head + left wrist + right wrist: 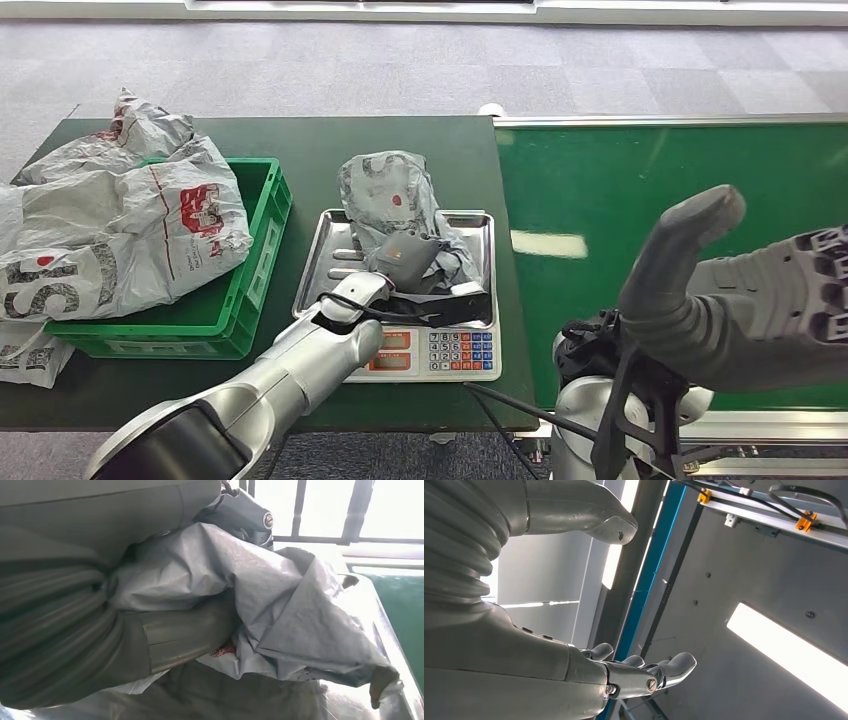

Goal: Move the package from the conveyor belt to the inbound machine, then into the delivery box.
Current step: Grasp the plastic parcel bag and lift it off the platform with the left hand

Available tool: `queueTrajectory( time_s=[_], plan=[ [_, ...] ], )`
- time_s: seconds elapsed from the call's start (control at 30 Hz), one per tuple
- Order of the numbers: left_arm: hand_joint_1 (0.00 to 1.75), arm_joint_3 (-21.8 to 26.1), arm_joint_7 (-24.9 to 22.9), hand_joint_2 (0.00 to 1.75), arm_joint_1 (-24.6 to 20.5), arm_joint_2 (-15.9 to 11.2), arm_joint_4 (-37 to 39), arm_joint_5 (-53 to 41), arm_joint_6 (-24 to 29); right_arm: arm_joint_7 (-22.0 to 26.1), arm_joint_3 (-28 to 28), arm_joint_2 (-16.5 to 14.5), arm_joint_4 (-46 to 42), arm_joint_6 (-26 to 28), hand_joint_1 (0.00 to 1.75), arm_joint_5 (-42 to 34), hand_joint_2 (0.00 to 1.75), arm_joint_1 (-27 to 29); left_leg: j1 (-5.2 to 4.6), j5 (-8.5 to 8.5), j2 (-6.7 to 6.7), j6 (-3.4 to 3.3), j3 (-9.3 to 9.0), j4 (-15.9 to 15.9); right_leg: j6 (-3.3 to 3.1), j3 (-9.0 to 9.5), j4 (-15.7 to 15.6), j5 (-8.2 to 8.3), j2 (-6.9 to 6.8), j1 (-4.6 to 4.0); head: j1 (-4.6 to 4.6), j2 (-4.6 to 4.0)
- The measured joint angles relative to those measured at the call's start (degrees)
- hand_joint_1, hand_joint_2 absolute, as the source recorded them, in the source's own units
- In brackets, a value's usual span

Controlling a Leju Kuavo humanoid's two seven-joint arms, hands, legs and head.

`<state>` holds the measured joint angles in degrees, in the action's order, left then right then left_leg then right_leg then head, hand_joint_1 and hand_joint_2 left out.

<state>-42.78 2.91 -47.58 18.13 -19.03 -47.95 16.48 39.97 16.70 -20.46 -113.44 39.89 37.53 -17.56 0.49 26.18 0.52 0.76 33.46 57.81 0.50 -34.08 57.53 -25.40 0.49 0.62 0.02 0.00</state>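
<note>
Raised and empty, right hand [740,290] has fingers apart. Left hand [415,270] clamps the grey package [395,205] on the scale tray [480,225]; lift clear before swinging toward the green crate [262,240].

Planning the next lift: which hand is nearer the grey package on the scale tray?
Left. The left hand is on the grey package over the scale tray, gripping it. The right hand is raised over the conveyor belt, empty, well off to the side.

The left hand [100,630] grips a crumpled grey package [280,605], thumb pressed against it. The package lies on a shiny metal tray [395,645], whose rim shows at three o'clock.
</note>
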Motion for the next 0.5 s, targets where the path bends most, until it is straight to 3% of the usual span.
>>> queueTrajectory(
  time_s=[0.17, 0.3, 0.37, 0.5],
  plan=[
    [1.75, 0.49, 0.33, 1.75, 0.02, -0.5, -0.27, 0.84, 2.01, -0.01, -0.03, 0.0, 0.0, 0.0, 0.0, 0.25, 1.75, 0.01, 0.0, 0.0, 0.0, 0.0, 0.02, 0.0, 0.0, -0.01, 0.0, 0.0, -0.01, 0.01, 0.01, 0.0],
    [1.75, 4.79, -0.26, 1.75, 0.41, -2.5, -3.05, -0.04, 17.48, 0.01, -0.39, 0.0, -0.19, 0.01, 0.0, 1.91, 1.75, 0.12, 0.0, 0.0, -0.09, 0.01, 0.01, 0.0, -0.01, -0.06, 0.02, 0.02, 0.08, 0.0, 0.01, 0.0],
    [1.75, 10.31, -1.9, 1.75, 1.59, -4.63, -8.49, -9.15, 22.08, 0.0, -0.96, 0.01, -0.36, 0.04, 0.0, 2.66, 1.75, 0.31, 0.02, -0.02, -0.2, 0.03, -0.02, -0.01, -0.02, -0.1, 0.02, 0.02, 0.2, -0.02, 0.0, 0.0],
    [1.75, 27.15, -1.13, 1.75, 5.9, -8.34, -24.33, -31.68, 23.61, -0.01, -2.16, 0.1, -0.42, 0.08, 0.0, 3.2, 1.75, 0.9, 0.06, -0.04, -0.38, 0.09, 0.01, -0.06, -0.07, -0.19, 0.07, 0.04, 0.44, -0.06, 0.0, 0.0]
  ],
)
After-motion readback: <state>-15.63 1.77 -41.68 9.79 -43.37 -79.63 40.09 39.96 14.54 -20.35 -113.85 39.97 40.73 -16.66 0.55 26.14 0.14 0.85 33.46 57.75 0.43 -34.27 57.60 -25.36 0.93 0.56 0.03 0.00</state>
